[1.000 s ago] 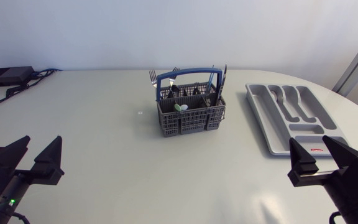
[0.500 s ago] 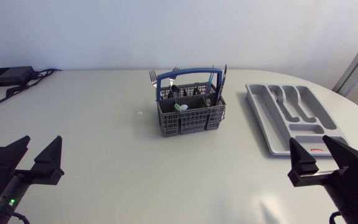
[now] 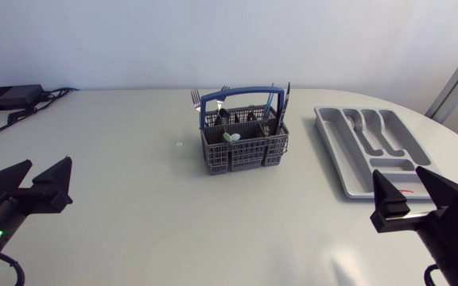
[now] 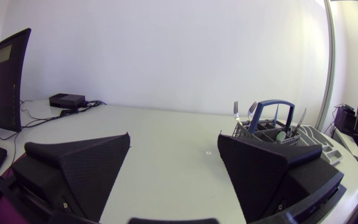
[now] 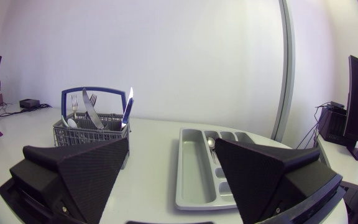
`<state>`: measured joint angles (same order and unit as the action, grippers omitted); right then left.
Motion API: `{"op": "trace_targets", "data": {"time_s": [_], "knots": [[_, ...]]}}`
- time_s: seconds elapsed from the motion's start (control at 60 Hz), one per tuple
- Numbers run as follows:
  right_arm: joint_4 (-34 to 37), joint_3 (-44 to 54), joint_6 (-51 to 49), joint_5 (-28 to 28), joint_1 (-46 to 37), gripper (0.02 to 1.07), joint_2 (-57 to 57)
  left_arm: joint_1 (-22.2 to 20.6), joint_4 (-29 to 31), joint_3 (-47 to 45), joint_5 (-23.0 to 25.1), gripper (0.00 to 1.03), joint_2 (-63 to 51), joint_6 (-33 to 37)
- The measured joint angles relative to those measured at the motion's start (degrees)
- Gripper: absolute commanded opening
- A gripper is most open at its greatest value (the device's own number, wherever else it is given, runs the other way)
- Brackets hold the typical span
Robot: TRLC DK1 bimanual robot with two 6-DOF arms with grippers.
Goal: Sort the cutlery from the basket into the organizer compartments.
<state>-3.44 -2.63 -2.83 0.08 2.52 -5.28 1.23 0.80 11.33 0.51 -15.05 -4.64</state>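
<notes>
The grey cutlery basket (image 3: pixel 243 151) with a blue handle stands mid-table, holding forks, a knife and other cutlery upright. The grey organizer (image 3: pixel 348 163) lies to its right, and its compartments look bare apart from a spoon and a small red mark. My left gripper (image 3: pixel 24 176) is open near the front left edge, far from the basket. My right gripper (image 3: pixel 414 191) is open at the front right, just before the organizer's near end. Ahead of the open left gripper (image 4: pixel 174 155) and off to one side is the basket (image 4: pixel 267 132). Ahead of the open right gripper (image 5: pixel 171 165) are the basket (image 5: pixel 92 127) and the organizer (image 5: pixel 191 180).
A black box (image 3: pixel 10 97) with cables sits at the back left corner of the table. A tiny mark (image 3: pixel 179 144) shows on the tabletop left of the basket. The table's curved edge runs close behind and right of the organizer.
My left gripper has risen slightly. The right gripper has barely moved. Basket and organizer have not moved.
</notes>
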Motion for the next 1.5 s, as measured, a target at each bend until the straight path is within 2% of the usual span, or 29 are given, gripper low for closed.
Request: {"op": "trace_targets", "data": {"time_s": [0.2,0.4,0.533,0.667,0.733,0.8,0.867,0.983,1.133,1.283,1.5], "knots": [[-4.1,-4.3,0.0,0.2,0.0,1.02,-11.0,-1.3,1.8,7.5,-1.9,0.93,-10.4,-1.8],[-4.9,-9.9,0.8,0.5,0.5,1.02,-22.1,-7.9,10.1,18.9,-5.8,0.93,-23.5,-1.2],[-1.1,-14.0,1.2,3.1,2.9,1.02,-28.0,-12.1,14.7,25.8,-7.1,0.95,-33.7,3.9],[3.7,-19.1,1.1,4.5,5.4,1.02,-34.0,-14.5,16.1,31.2,-7.0,0.96,-43.7,6.7],[5.7,-21.5,1.1,4.6,6.1,1.02,-37.2,-15.2,16.1,33.4,-4.1,0.96,-48.1,6.9],[8.2,-24.0,1.1,4.7,6.9,1.02,-40.5,-15.6,14.8,35.1,0.5,0.96,-51.7,7.3],[9.9,-26.2,1.1,4.7,7.8,1.02,-43.6,-15.9,13.0,36.8,2.4,0.96,-54.7,7.5],[12.3,-28.8,-0.3,4.4,10.5,1.02,-47.1,-17.2,10.3,40.4,2.7,0.96,-59.8,7.7],[15.2,-32.1,-4.0,1.2,12.4,1.02,-51.1,-19.4,4.3,43.7,4.0,0.96,-65.6,7.7],[15.7,-36.3,-5.3,-3.3,12.3,1.02,-58.0,-20.5,-0.3,45.4,4.6,0.92,-70.6,7.7],[15.7,-40.4,-5.4,-4.6,12.0,1.02,-65.0,-22.7,-8.9,46.4,4.9,0.89,-76.7,7.7]]}}
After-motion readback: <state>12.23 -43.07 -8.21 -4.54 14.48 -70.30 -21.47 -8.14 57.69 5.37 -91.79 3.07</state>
